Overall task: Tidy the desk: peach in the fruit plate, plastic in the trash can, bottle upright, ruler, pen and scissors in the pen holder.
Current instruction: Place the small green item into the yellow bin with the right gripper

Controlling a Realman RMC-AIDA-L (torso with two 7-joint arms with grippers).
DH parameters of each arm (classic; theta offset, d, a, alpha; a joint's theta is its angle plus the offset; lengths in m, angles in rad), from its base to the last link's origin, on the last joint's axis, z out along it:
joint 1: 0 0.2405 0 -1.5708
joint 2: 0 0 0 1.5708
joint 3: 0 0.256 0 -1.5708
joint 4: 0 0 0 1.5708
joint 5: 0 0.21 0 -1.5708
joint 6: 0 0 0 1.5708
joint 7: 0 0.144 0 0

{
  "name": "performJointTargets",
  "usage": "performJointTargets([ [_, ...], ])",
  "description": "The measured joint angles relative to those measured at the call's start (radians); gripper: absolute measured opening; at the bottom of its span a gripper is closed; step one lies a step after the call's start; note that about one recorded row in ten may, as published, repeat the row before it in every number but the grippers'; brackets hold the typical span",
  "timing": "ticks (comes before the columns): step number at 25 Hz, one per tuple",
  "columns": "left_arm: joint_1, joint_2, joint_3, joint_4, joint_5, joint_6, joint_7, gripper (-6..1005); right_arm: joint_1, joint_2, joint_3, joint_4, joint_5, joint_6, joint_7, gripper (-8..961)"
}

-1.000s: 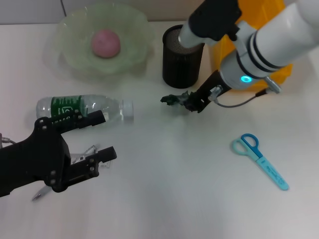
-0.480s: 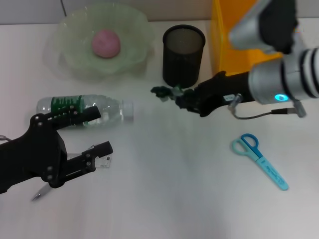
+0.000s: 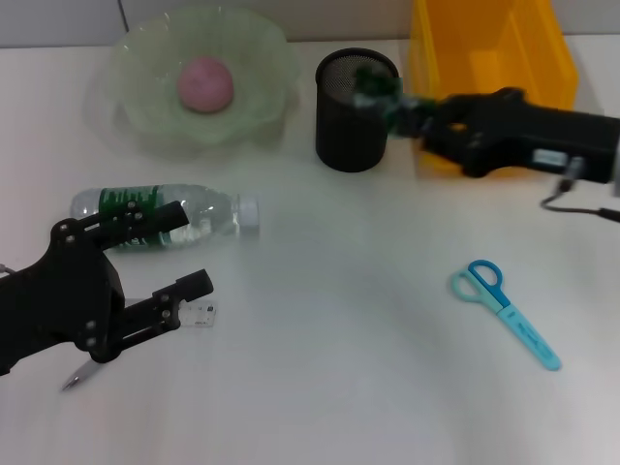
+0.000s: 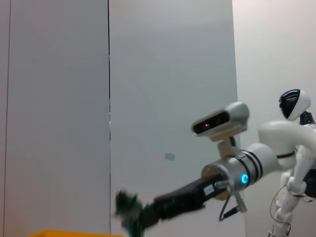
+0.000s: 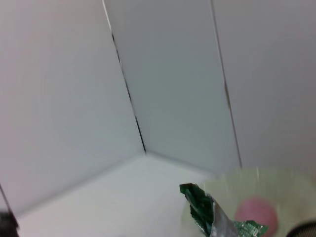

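Your right gripper (image 3: 392,102) pinches green plastic (image 3: 373,85) above pen holder (image 3: 354,111) (not yellow trash can (image 3: 489,48)); early release lands it wrong. Left gripper (image 3: 189,257) open, empty, beside bottle (image 3: 165,213).

The table (image 3: 339,387) is white and flat. Behind it stands a pale grey wall (image 4: 168,74) made of tall panels. Thin dark lines (image 4: 109,98) run down between the panels. A small grey tag (image 4: 170,156) sits on the wall. Far off stands a white figure (image 4: 295,148) with a dark face.
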Motion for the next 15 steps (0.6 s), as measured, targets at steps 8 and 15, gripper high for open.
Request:
performJointTargets([
  [8,-0.002,-0.002,0.000,-0.001,0.000,-0.005,0.001,634,-0.020,0.000,0.205,0.280,0.299,-0.176,-0.310,193],
  [15,-0.004,-0.002,0.001,-0.001,0.000,-0.005,0.001,635,-0.003,0.000,0.439,0.446,0.338,-0.187,-0.367,193],
])
